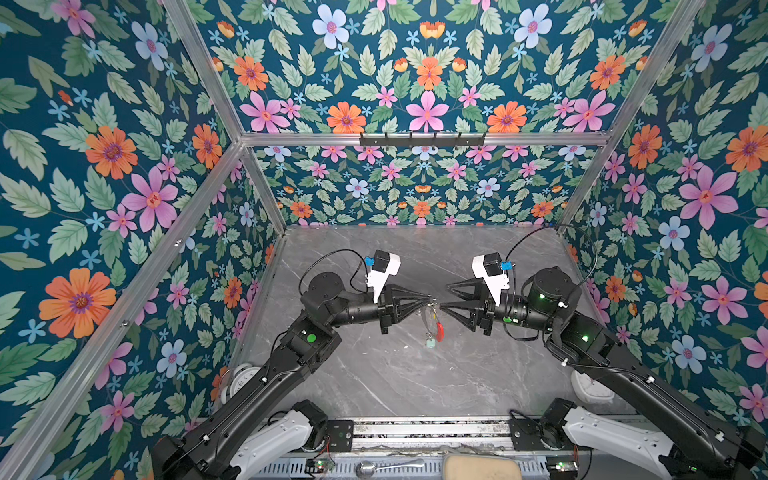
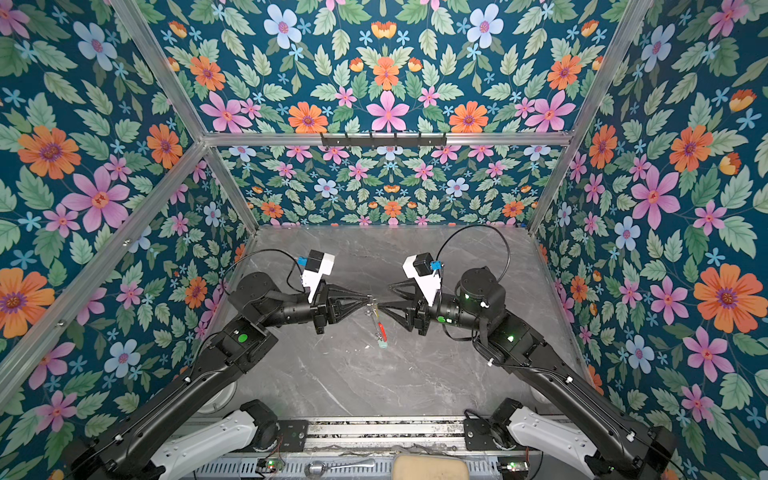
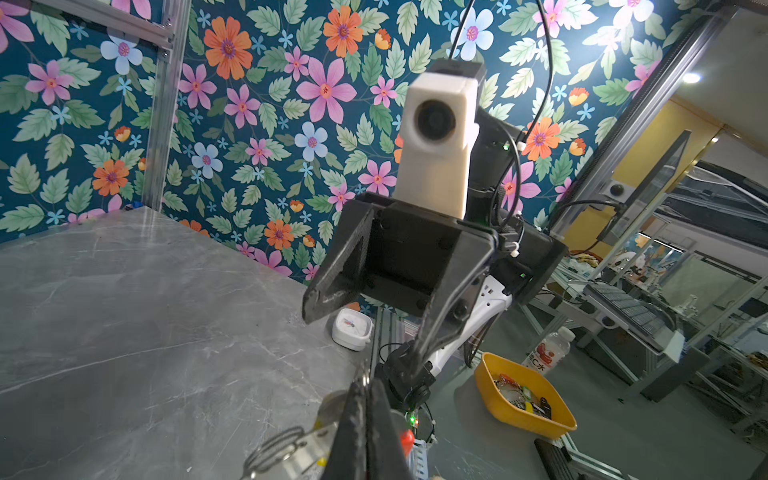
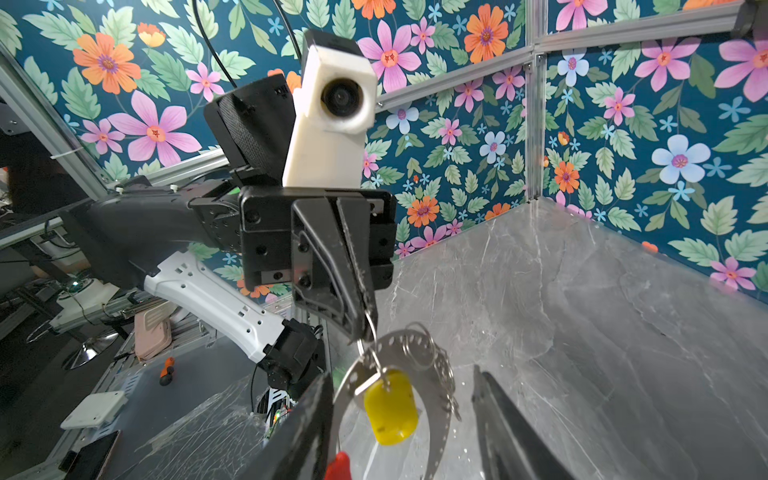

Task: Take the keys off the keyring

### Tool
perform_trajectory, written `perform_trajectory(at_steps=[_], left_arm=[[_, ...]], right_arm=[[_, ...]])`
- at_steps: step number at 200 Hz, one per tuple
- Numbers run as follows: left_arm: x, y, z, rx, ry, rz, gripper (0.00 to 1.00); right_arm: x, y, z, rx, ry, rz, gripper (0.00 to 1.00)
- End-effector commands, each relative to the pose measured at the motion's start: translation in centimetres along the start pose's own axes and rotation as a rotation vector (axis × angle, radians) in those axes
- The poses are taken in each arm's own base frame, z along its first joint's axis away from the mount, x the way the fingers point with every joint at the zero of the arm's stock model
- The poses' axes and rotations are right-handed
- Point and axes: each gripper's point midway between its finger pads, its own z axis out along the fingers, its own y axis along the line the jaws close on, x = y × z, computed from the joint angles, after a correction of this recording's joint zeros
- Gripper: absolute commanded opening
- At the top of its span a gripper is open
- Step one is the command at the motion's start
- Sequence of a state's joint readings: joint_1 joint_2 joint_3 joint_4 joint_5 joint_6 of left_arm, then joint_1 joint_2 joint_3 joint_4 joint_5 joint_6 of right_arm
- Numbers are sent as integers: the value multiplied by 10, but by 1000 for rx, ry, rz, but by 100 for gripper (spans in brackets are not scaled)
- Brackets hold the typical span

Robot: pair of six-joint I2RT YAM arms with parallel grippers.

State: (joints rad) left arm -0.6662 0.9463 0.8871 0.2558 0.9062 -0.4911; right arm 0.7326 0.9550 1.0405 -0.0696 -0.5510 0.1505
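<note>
The keyring (image 1: 428, 321) (image 2: 376, 320) is a thin grey hoop hanging above the table's middle in both top views. Its red sleeve (image 1: 439, 330) points down. My left gripper (image 1: 432, 298) (image 4: 365, 328) is shut on a thin wire ring at the hoop's top. The keys hang from the hoop: one with a yellow tag (image 4: 390, 407), one with a pale mint tag (image 1: 431, 343) at the bottom. My right gripper (image 1: 444, 297) (image 4: 403, 372) is open just right of the hoop. In the right wrist view the hoop (image 4: 442, 415) and yellow tag show between its fingers.
A white round dish (image 1: 243, 378) sits at the table's front left, and another white dish (image 1: 590, 386) lies under the right arm. A black hook rail (image 1: 422, 139) is on the back frame. A yellow bin (image 3: 552, 424) stands beyond the table.
</note>
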Motion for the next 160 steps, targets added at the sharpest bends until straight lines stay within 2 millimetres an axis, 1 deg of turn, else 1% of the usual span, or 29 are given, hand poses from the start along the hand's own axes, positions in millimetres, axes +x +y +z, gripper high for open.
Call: perform_trajectory(at_steps=[1,21,65,101,128,160], left_arm=[[-7,-13,0,56,-8,41,0],[-9,-15,-1,59,-7,42,0],[-10,-18,-2,66,-8,43,0],[-11,-19,-2,72,-6,41,0],[-11,-19,-2,73,-5,40,0],[-12,-19,-1,70,-7,40,0]], right_arm=[[-5,10,0,-57,-4,-45,56],[-2,15,2,-92,21,-58,55],[7,23,5,-163,60,-48,47],[11,23,6,-169,77,-45,36],[9,23,6,-162,75,-51,24],[11,21,6,-152,80,-51,15]])
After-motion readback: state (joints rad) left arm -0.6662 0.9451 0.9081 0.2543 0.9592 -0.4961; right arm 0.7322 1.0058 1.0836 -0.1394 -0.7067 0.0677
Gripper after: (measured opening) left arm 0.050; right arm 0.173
